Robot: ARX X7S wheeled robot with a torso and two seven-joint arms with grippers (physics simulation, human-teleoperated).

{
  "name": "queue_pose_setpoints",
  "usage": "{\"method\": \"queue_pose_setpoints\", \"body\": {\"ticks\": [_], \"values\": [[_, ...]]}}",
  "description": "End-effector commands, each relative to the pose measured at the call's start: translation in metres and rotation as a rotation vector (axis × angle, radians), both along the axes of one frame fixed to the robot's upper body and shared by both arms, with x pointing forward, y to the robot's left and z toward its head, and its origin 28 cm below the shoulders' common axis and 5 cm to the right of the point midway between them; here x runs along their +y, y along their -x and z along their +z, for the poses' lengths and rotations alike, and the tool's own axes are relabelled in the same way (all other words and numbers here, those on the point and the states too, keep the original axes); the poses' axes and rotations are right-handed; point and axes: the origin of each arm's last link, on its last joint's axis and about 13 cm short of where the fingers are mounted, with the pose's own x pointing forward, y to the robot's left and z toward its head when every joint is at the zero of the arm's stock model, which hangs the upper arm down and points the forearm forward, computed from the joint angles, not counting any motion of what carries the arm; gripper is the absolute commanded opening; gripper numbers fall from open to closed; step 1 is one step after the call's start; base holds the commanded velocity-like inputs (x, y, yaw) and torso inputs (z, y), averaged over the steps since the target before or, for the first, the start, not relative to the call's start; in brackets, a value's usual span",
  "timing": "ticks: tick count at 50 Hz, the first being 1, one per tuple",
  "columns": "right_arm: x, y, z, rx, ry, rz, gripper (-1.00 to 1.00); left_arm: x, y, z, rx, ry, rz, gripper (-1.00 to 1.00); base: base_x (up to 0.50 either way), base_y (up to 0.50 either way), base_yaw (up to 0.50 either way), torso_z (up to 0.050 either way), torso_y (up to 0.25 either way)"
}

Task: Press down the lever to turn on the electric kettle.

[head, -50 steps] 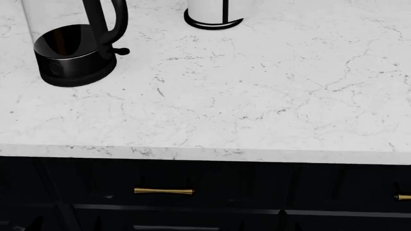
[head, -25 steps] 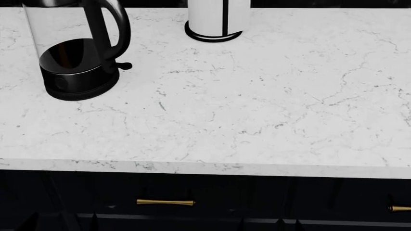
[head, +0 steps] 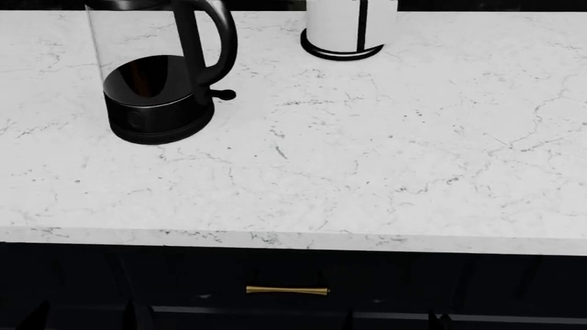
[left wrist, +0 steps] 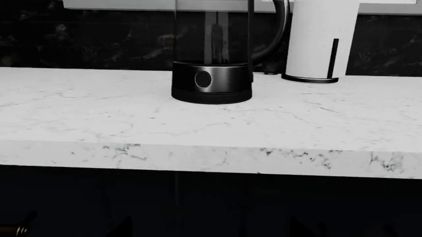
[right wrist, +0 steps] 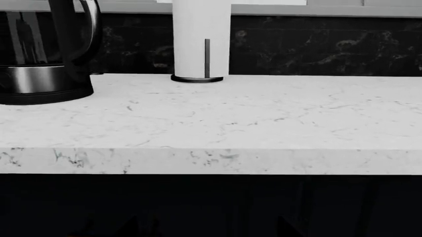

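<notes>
The head camera's view shifts, so everything sits further right in the frame than a second ago. The tall clear-glass electric kettle with black base (head: 161, 82) and its small black lever (head: 223, 95) now stand nearer the centre. The brass drawer handle (head: 287, 291) also appears further right and lower.

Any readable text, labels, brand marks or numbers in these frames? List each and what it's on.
None readable in any view.
The electric kettle: no brand or level marks visible; its black base shows only a plain round disc, no lettering.
The lever: unmarked.
The white cylinder: only a black vertical strip, no print.
The marble countertop and the brass drawer handle: no text.
</notes>
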Motion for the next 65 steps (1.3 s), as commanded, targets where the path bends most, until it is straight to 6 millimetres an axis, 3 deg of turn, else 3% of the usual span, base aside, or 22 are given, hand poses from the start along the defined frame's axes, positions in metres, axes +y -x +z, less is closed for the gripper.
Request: {"method": "queue_pose_setpoints", "body": {"ticks": [1,39,44,49,53,57,60,65], "values": [[0.0,0.0,0.0,-0.001,0.001,-0.001,1.0,0.001,0.0,0.0,0.003,0.001,0.008,1.0,0.0,0.5,0.0,0.0,0.0],[-0.005,-0.001,0.008,-0.027,0.014,0.004,1.0,0.002,-0.007,0.006,0.02,0.001,-0.012,1.0,0.0,0.28,0.0,0.0,0.0],[-0.009,-0.006,0.036,-0.068,0.078,-0.001,1.0,0.005,-0.015,0.04,-0.036,0.003,-0.016,1.0,0.0,0.0,0.0,0.0,0.0],[-0.016,-0.01,0.073,-0.129,0.114,-0.03,1.0,0.007,-0.017,0.082,-0.095,-0.01,-0.052,1.0,0.0,0.0,0.0,0.0,0.0],[-0.019,-0.006,0.109,-0.201,0.131,-0.033,1.0,0.014,-0.017,0.127,-0.187,0.024,-0.042,1.0,0.0,0.0,0.0,0.0,0.0],[-0.023,-0.004,0.131,-0.229,0.155,-0.045,1.0,0.02,-0.019,0.156,-0.206,0.023,-0.027,1.0,0.0,0.0,0.0,0.0,0.0],[-0.025,-0.014,0.139,-0.206,0.147,-0.029,1.0,0.02,-0.025,0.158,-0.184,0.024,-0.046,1.0,0.0,0.0,0.0,0.0,0.0],[-0.025,-0.019,0.134,-0.211,0.156,-0.024,1.0,0.022,-0.027,0.156,-0.205,0.031,-0.012,1.0,0.3,0.0,0.0,0.0,0.0]]}}
